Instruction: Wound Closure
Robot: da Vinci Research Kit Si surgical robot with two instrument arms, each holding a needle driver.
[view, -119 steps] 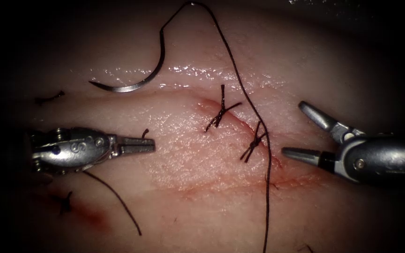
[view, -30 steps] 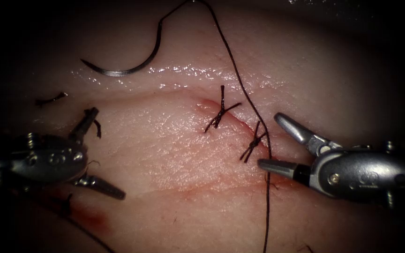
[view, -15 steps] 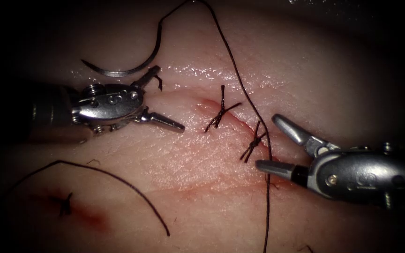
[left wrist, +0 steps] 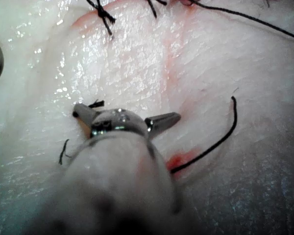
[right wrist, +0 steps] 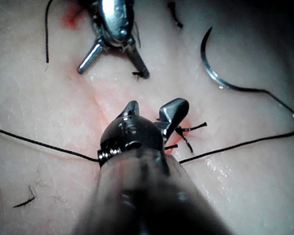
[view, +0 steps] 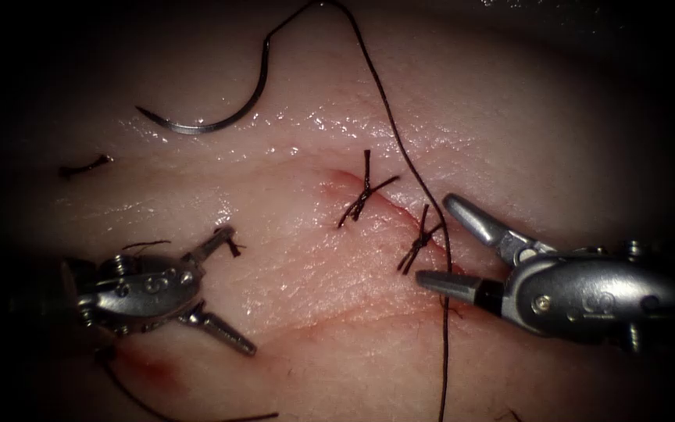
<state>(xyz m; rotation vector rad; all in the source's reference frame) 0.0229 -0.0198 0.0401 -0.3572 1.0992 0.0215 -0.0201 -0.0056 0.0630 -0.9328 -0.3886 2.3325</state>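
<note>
Two knotted stitches (view: 365,195) cross the cut (view: 400,215); its lower right end remains unstitched. The needle (view: 212,117) lies free on the tissue (view: 306,266), upper left. My left tool (view: 228,289) and right tool (view: 451,242) gape wide, holding nothing.

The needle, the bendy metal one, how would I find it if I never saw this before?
Start at the tissue and find the cut with its two dark knots. Look up and to the left of the cut: the needle lies free on the surface there, held by neither open tool. It is the lone shiny grey hook, with the long dark thread running from its upper end.
</note>
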